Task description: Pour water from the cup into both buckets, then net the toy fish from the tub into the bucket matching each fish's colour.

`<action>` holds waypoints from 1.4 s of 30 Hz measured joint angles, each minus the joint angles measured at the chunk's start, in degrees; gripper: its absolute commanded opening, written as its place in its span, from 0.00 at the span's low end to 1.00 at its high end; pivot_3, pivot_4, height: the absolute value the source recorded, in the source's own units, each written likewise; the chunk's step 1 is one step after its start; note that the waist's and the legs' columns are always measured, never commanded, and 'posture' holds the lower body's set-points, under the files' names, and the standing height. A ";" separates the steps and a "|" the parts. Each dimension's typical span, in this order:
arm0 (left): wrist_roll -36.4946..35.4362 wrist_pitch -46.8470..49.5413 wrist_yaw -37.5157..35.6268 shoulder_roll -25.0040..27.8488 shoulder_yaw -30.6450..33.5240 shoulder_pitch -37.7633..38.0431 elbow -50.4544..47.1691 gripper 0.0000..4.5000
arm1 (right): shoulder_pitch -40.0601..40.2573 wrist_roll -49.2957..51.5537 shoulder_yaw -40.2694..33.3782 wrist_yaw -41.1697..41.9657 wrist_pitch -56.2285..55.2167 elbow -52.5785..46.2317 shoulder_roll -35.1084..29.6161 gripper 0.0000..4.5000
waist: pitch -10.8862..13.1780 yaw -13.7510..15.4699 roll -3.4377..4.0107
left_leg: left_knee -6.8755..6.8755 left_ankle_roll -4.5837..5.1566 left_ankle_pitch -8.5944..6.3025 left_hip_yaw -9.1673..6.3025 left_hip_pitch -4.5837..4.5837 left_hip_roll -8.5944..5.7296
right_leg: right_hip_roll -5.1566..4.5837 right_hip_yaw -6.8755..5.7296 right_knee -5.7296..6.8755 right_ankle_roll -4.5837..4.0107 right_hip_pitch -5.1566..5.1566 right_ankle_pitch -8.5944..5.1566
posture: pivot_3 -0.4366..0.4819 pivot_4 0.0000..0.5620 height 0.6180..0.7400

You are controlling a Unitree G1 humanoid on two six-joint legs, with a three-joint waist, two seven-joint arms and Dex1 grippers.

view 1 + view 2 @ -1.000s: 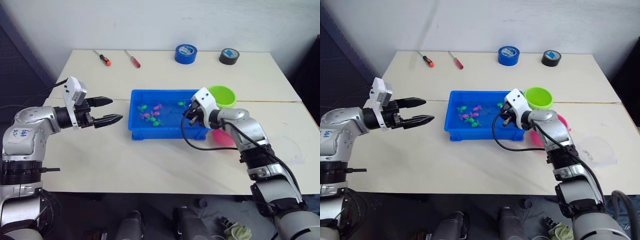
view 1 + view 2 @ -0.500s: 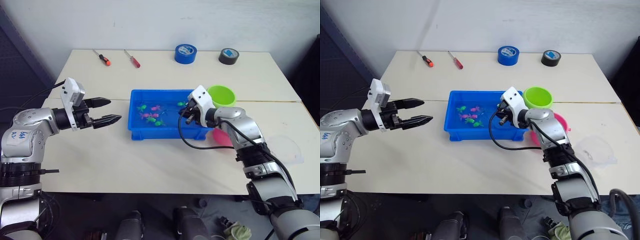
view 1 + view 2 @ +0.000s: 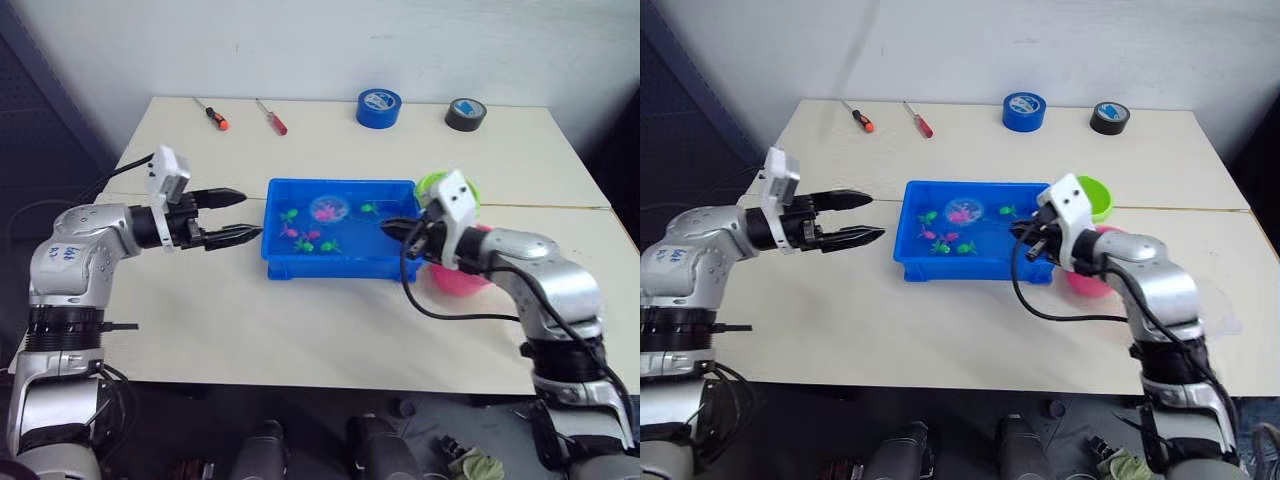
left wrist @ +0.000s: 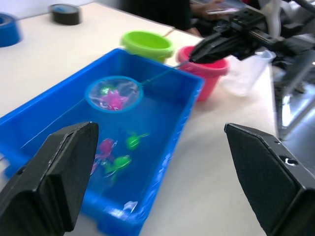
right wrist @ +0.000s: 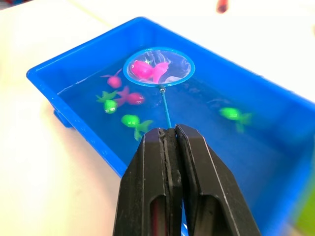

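The right tool (image 5: pixel 170 142) is pinched closed on the thin handle of the net (image 5: pixel 158 67), gripping the stick at its very end. The hoop hangs over the far-side half of the blue tub (image 3: pixel 340 262) and cradles a pink fish (image 5: pixel 147 70); whether the mesh has cleared the water cannot be told. The stick looks slender and whippy, so a grip this far from the hoop will likely let the load sway and the handle twist between the fingers; a slow, level carry suits it better than a quick swing. The fish itself looks light, hard and wet, so it should slide out readily once the hoop is tipped.

In the tub, nearer its front wall than the hoop, lie more fish, among them a green fish (image 5: pixel 132 120). Behind the right tool and off the tub's right end stands the pink bucket (image 4: pixel 208 73), where this catch belongs, with the lime green bucket (image 4: pixel 147 45) just beside it at the tub's far right corner.

The left tool (image 3: pixel 232 215) hovers open and empty above the bench (image 3: pixel 250 320), just off the tub's left end.
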 measured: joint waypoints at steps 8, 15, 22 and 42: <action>0.50 -1.96 -6.62 -7.19 -6.54 -7.97 4.86 0.99 | 13.21 9.35 -19.70 -1.49 10.10 -19.05 -6.32 0.00 | 0.00 0.19 0.01 | 0.01 0.02 0.00 -0.01 0.04 0.03 | 0.08 0.02 -0.06 0.00 0.10 0.00 | 0.48 0.27 1.00; 1.70 -6.15 -12.51 -13.41 -10.50 -13.10 11.50 0.99 | 26.85 14.80 -42.55 -2.38 19.56 -31.30 -9.14 0.00 | -0.01 1.25 0.01 | 0.03 0.04 0.01 0.04 0.07 -0.01 | 0.12 0.10 -0.15 0.00 0.14 0.00 | 0.48 0.27 1.00; 3.30 -9.71 -14.90 -16.14 -11.26 -15.23 16.10 0.99 | 44.33 5.40 -45.73 -2.81 11.15 -33.60 -12.14 0.00 | -0.01 1.26 0.03 | 0.02 0.17 0.08 0.15 0.13 -0.22 | 0.32 0.40 -0.22 0.03 0.12 -0.01 | 0.48 0.27 1.00; 4.09 -10.59 -13.63 -15.85 -10.49 -15.92 17.98 0.99 | 59.43 -46.02 -34.49 -3.23 -57.51 -13.85 -26.42 0.00 | 0.00 1.19 0.01 | 0.07 0.14 0.26 0.23 0.17 -0.39 | 0.35 0.58 -0.22 0.15 0.14 0.02 | 0.48 0.27 1.00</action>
